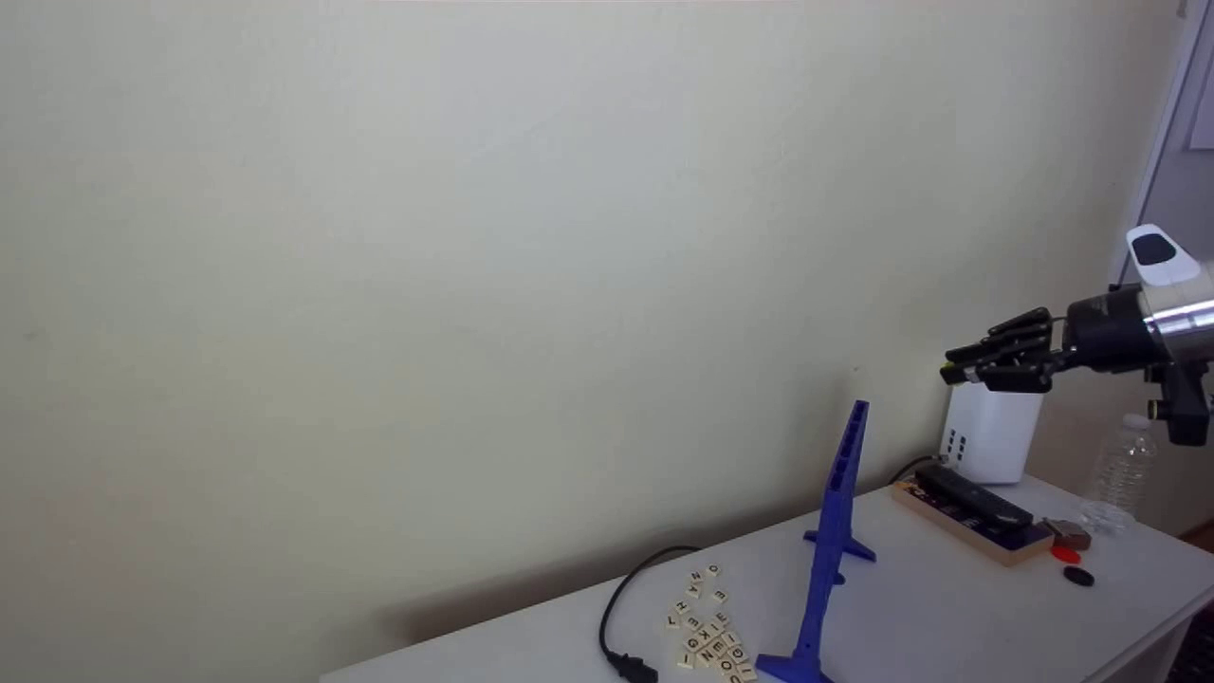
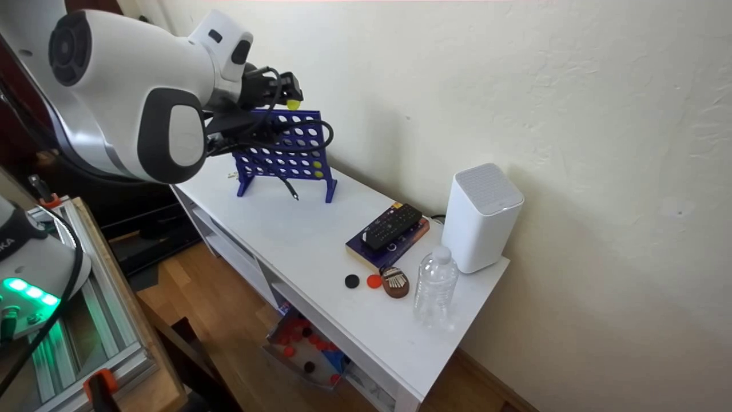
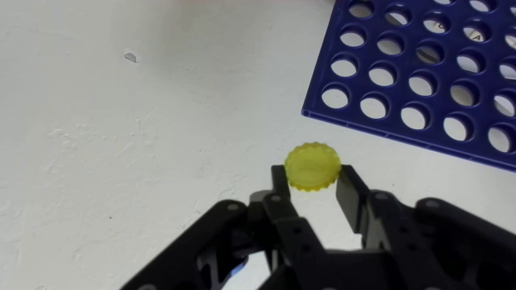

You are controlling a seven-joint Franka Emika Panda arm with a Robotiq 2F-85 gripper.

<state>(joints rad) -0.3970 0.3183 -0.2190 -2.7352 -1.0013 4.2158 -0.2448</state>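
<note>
One round, scallop-edged yellow plastic disc [image 3: 312, 166] sits between the tips of my black pincer [image 3: 313, 173]. I grasp its rim.

In an exterior view, the wall [image 1: 427, 285] is being dimly lit and shadowed at seven o'clock. In an exterior view, green lights [image 2: 34, 292] are being overexposed near nine o'clock. In the wrist view, gripper fingers [image 3: 298, 241] are being blurred toward five o'clock.

White table [image 2: 309, 234] holding blue grid [image 1: 835, 519], letter tiles [image 1: 705, 635], bottle [image 2: 436, 286], kalimba [image 2: 395, 283]
</note>
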